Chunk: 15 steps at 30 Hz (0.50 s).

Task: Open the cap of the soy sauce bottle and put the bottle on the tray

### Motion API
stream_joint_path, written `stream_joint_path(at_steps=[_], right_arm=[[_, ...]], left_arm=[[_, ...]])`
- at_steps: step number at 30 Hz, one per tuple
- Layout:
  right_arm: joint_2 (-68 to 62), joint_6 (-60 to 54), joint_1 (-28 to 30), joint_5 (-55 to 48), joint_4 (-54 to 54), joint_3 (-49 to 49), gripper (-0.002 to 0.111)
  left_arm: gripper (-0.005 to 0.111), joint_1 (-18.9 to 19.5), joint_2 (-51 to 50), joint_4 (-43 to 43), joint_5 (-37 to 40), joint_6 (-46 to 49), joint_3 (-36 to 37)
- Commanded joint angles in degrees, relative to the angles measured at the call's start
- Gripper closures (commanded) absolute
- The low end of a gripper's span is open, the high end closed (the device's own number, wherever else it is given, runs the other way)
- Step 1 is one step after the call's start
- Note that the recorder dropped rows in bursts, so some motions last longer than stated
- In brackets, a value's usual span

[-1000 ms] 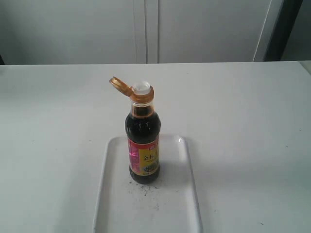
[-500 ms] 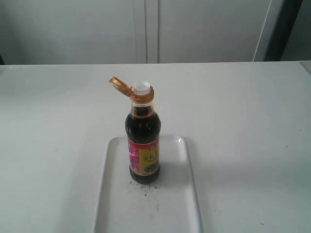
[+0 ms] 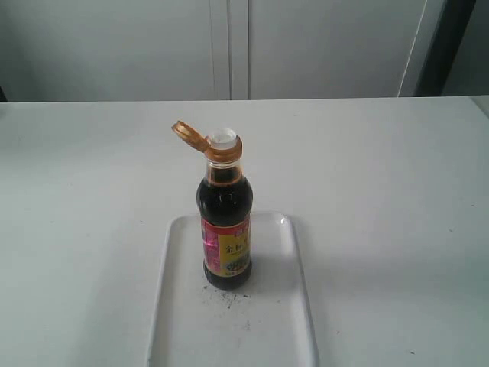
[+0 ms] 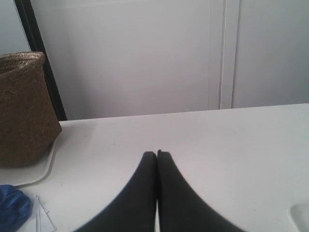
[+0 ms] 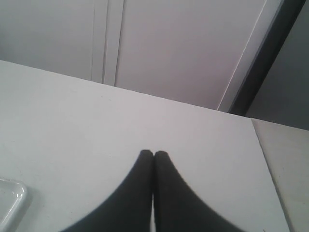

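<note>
The soy sauce bottle (image 3: pixel 225 229) stands upright on the white tray (image 3: pixel 279 306) in the exterior view, near the tray's far end. Its orange-gold cap (image 3: pixel 191 135) is flipped back to the left on its hinge, baring the white spout (image 3: pixel 224 138). Neither arm shows in the exterior view. My left gripper (image 4: pixel 157 153) is shut with nothing between its black fingers, over bare table. My right gripper (image 5: pixel 153 153) is likewise shut and empty; a corner of the tray (image 5: pixel 10 203) shows at that view's edge. A pale corner, perhaps the tray, shows at the left wrist view's edge.
In the left wrist view a woven brown basket (image 4: pixel 24 108) sits on a white board, with a blue object (image 4: pixel 12 208) near it. White cabinet doors (image 3: pixel 229 46) run behind the table. The table's edge (image 5: pixel 265 159) lies well away from the right gripper.
</note>
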<state>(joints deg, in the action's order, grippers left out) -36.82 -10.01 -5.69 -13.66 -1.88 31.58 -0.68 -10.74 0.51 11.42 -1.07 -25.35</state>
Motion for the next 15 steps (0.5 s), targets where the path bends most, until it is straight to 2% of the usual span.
stream_joint_path(at_steps=[1,15], right_arm=[[0.2,0.2,0.0,0.0,-0.3,-0.3,0.108],[0.2,0.2,0.0,0.0,-0.3,-0.3,0.108]], left_arm=[[0.107,0.0,3.7,0.8,-1.1,-0.2,5.0],[0.107,0.0,10.7,2.7,-1.9,-0.2,18.1]])
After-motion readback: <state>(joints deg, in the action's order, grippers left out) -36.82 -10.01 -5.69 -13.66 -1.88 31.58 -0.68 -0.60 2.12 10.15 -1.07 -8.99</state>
